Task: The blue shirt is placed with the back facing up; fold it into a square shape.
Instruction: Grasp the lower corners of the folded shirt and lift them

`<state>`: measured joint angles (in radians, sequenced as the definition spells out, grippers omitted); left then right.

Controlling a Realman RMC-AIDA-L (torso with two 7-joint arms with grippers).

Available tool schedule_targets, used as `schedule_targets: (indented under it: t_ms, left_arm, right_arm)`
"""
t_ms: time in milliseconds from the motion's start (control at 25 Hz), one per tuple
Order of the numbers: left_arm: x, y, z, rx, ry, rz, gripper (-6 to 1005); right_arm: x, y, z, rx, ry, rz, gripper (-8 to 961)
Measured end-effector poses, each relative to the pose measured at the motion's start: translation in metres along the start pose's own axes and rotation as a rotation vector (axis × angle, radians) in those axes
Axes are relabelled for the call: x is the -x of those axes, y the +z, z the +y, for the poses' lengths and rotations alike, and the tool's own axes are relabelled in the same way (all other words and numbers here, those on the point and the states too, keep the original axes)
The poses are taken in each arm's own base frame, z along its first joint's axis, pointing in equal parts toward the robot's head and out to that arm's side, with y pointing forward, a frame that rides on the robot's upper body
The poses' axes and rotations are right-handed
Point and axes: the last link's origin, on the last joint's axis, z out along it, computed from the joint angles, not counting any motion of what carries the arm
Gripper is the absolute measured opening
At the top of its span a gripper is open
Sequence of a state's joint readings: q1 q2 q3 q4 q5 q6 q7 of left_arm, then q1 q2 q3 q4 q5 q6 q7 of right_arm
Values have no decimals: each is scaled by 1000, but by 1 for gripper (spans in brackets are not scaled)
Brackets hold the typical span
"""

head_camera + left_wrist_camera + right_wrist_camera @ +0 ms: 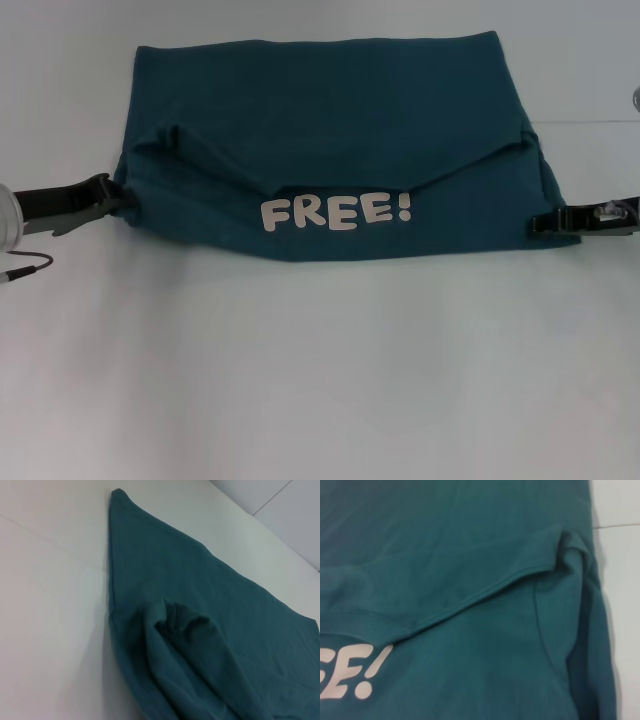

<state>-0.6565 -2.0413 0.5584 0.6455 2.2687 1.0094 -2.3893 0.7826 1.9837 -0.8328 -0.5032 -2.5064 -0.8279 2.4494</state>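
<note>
Near table: bare white table [320, 380] fills the lower half of the head view; a thin cable [25, 268] lies at its left edge.
Left gripper: the left gripper [118, 198] sits at the middle left of the head view, its tip touching the shirt's left edge; it is nearly closed, pinching cloth.
Right gripper: the right gripper [540, 222] sits at the middle right, tip at the shirt's right edge; whether it is holding cloth or how far open it is, I cannot tell.
Shirt: the blue shirt [330, 140] lies across the upper middle of the head view, already partly folded, with a turned-over flap showing the white lettering [335, 212] near its front edge.
Step in hand: grasping the shirt by its side edges.
Doing it well: move both sides level and together, so the fold line stays straight; lay side edges over side edges.
Watch: bunched cloth [185, 625] by the left side and a puckered seam [565, 550] on the right want smoothing, or the square will come out lumpy.
Far edge: the far hem [320, 42] lies straight and flat, a good line to match.
</note>
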Motion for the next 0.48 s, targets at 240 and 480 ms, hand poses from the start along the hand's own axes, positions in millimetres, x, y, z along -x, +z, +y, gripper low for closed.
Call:
schedule_targets:
  t_ms: [240,480]
  left_arm:
    - [0,0,0,0,-1,-1,30]
    - [1,0,0,2,-3,-3,30]
  right_arm:
    - [2,-2,-4,-9,15,-8,523]
    - [4,-2,-4,-11,13,-7,272]
